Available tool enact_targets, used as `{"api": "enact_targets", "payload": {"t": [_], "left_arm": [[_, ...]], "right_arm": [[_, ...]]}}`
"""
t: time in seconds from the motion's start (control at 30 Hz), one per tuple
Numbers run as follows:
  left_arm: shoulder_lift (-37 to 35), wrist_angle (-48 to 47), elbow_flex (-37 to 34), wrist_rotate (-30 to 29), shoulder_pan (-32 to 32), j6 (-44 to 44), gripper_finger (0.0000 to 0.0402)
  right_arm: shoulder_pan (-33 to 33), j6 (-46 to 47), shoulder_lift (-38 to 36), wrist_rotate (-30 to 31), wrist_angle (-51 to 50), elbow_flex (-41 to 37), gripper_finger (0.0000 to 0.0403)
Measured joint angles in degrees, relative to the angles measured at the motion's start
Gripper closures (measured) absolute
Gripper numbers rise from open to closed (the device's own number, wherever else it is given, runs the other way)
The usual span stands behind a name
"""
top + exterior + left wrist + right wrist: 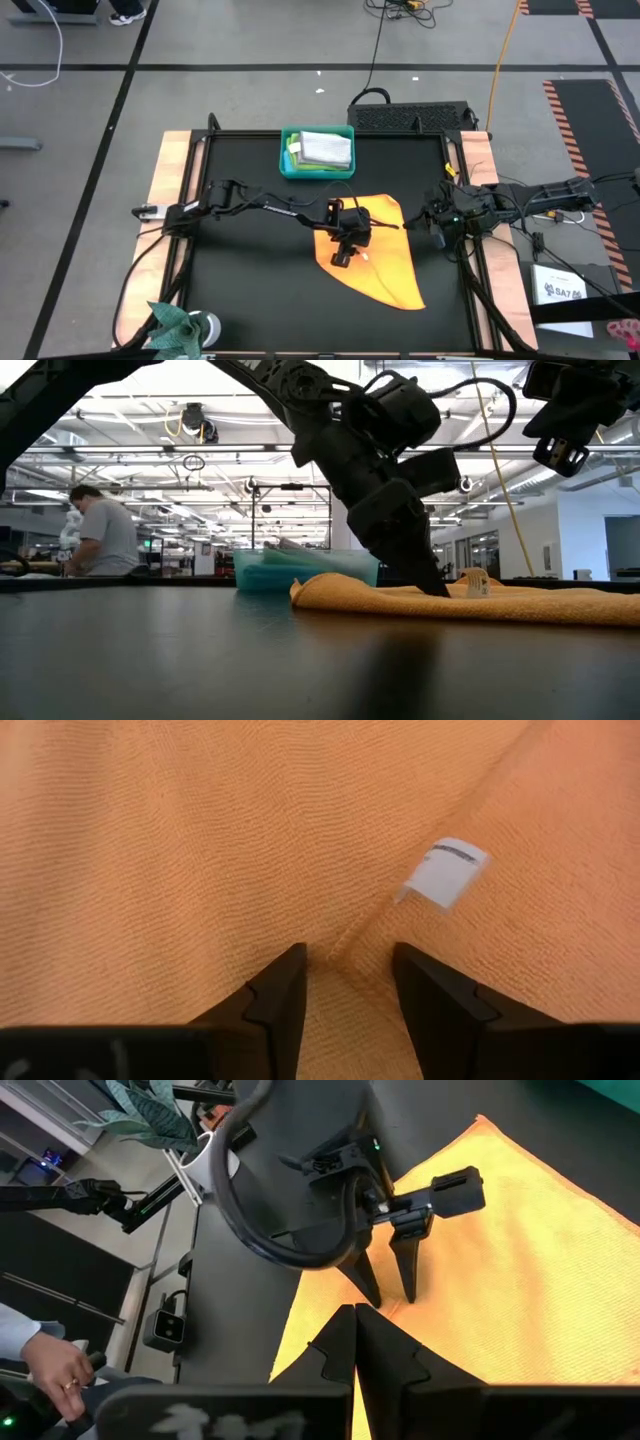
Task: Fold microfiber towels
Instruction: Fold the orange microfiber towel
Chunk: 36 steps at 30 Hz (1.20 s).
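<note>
High view: the left arm reaches from the table's left edge across the black mat toward the centre, its wrist bent down so the left gripper [344, 257] stands on the orange-yellow towel [385, 265]. The towel lies partly folded at the middle of the table [250, 290], skewed, one corner pointing toward the front right. In the left wrist view the two dark fingers [275, 995] stand apart, released, tips pressing the cloth on either side of a hemmed edge, with a small white tag [446, 872] just beyond. The low view shows the same gripper slanting down with its tips on the towel next to the tag. Behind the towel, near the table's far edge, a teal bin [317, 153] holds a folded light grey towel [326, 148] over a lime green one [293, 150]. Farther right, the right arm comes in from the right edge and hangs raised above the table; the right gripper [437, 229], just beside the towel's right side, is clenched with nothing in it.
</note>
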Motion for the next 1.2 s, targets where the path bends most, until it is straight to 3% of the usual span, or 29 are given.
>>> {"api": "enact_targets", "payload": {"t": [0.33,0.77,1.2], "left_arm": [[0.4,2.4,0.0,-1.0,0.0,-1.3,0.0256],[0.3,2.8,0.0,-1.6,0.0,-6.9,0.0394],[-0.7,2.7,-0.1,-2.0,-0.3,-8.5,0.0328]], "right_arm": [[0.0,0.0,0.0,0.0,0.0,0.0,0.0403],[0.0,0.3,0.0,0.0,-2.2,0.0,0.0403],[0.0,1.8,2.5,-0.2,-7.9,-0.1,0.0403]]}}
